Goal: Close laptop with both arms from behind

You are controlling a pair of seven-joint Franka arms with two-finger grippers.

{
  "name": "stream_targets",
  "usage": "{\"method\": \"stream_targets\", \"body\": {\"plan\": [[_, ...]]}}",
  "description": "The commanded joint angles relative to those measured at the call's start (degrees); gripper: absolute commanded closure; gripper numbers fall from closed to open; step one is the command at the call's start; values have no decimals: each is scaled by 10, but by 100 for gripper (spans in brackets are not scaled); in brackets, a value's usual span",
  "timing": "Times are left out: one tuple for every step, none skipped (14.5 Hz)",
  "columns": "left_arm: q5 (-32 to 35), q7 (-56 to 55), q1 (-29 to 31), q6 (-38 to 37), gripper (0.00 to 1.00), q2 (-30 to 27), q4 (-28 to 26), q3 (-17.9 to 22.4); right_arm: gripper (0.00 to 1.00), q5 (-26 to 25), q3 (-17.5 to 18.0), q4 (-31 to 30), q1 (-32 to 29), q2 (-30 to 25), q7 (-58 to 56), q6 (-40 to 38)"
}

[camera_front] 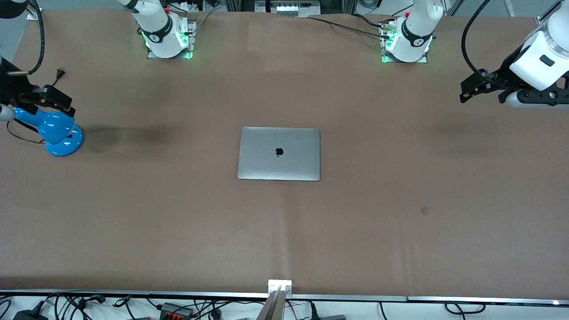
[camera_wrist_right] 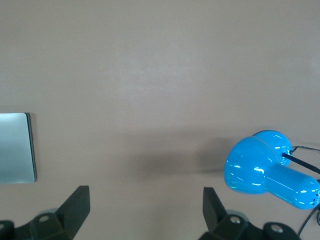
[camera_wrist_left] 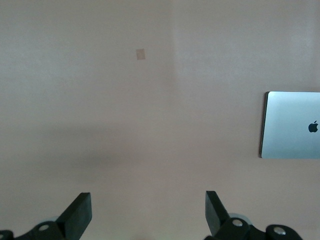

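While both arms hang back at the desk's ends, the laptop (camera_front: 279, 154) lies shut and flat mid-desk (camera_front: 400, 231), logo up. The left tool (camera_wrist_left: 148, 212) hovers over bare desk, fingers spread wide and empty; the right tool (camera_wrist_right: 146, 210), equally wide and empty, hangs over the blue lamp (camera_front: 55, 131). Slim, stiff and likely slick metal, the laptop's lid is best pressed near its corners, gently, since the screen is fragile.

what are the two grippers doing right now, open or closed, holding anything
Left gripper: jaws open, holding nothing, over bare table at its own end.
Right gripper: jaws open, holding nothing, above the table by the blue lamp.
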Motion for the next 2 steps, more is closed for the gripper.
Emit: {"method": "stream_targets", "body": {"plan": [[14,-1,-1,-14,0,8,18,-3,0,-8,4,-8,-4,-8,-6,8],[14,-1,-1,-13,0,9,19,-3,0,-8,5,-8,-2,-8,-6,6]]}}
